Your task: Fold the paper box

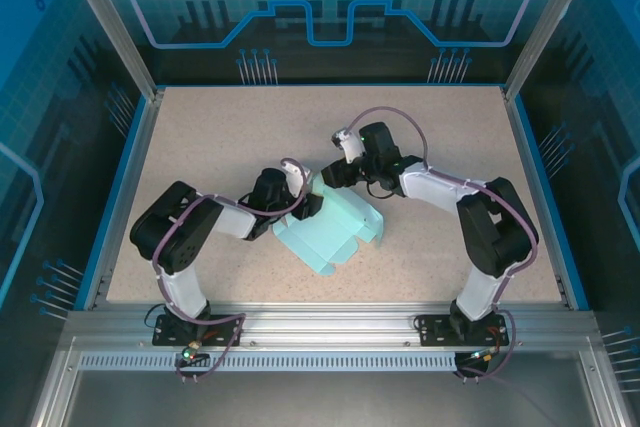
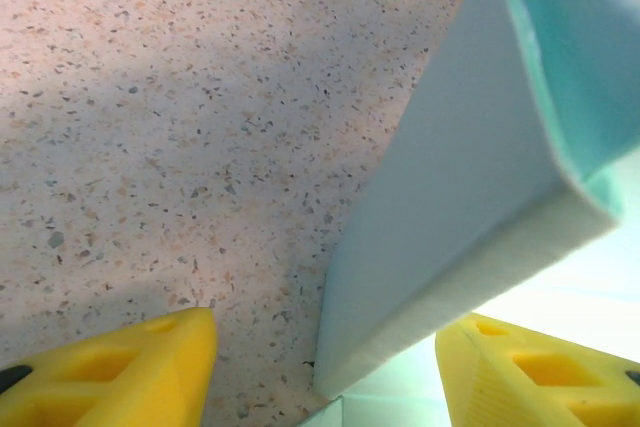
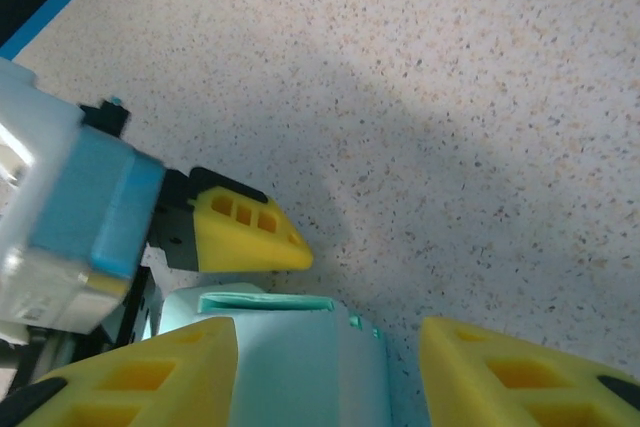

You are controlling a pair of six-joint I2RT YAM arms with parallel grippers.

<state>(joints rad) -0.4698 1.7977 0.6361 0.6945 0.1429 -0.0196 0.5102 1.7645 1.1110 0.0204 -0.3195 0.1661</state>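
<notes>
Paper box (image 1: 330, 232) is flat on the speckled table (image 1: 230, 137). It is pale blue-green card, partly folded, with at least one wall raised. All positions below are relative to the box.

- Left gripper (image 1: 310, 202) is at the box's far-left corner, with its arm coming in from the left.
- Right gripper (image 1: 330, 172) is just beyond the box's far edge, close to that same corner. Its arm comes in from the right, and the two grippers are near each other.

Left wrist view:
- The left gripper (image 2: 328, 332) has its jaws spread wide, with the yellow fingers (image 2: 130, 367) well apart.
- A raised wall of the box (image 2: 450, 197) runs up between the fingers, lower edge on the table.
- One finger is on the bare-table side of the wall and the other on the card side. Neither is clearly touching the wall, so it isn't clamped.

Right wrist view:
- The right gripper (image 3: 328, 337) is also spread, and its yellow fingers (image 3: 520, 377) straddle a folded part of the box (image 3: 290, 367).
- One finger looks to be against the card. Bare table shows between the card and the other finger, so it has no grip.
- One yellow finger of the left gripper (image 3: 250, 232) sits just beyond that folded part. Whether it touches the card can't be told.
</notes>
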